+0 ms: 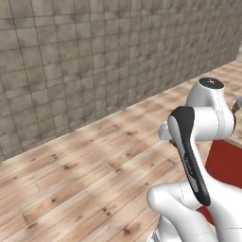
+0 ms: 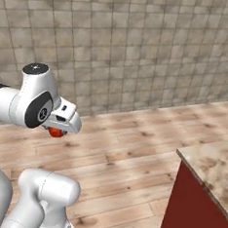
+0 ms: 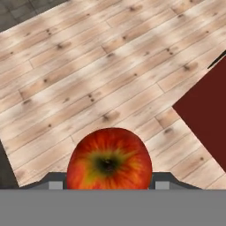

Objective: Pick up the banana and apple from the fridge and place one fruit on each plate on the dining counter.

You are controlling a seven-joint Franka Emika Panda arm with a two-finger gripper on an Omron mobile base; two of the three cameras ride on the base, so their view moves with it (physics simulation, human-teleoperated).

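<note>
My gripper (image 3: 109,183) is shut on the apple (image 3: 109,159), a glossy red fruit with a yellow-green hollow facing the hand camera, its sides pressed between the two dark fingertips (image 3: 55,182). From the right base view the apple (image 2: 56,132) peeks out red under the white hand, held high above the wooden floor. A corner of the dining counter (image 2: 212,161), with its marbled stone top and red base, lies to the right of the arm. The banana, the fridge and the plates are out of view.
Pale wooden floor (image 1: 85,170) stretches ahead to a grey tiled wall (image 2: 141,50). The counter's red base (image 1: 228,165) stands close beside the arm and appears as a dark red panel (image 3: 207,119) at the right of the hand view.
</note>
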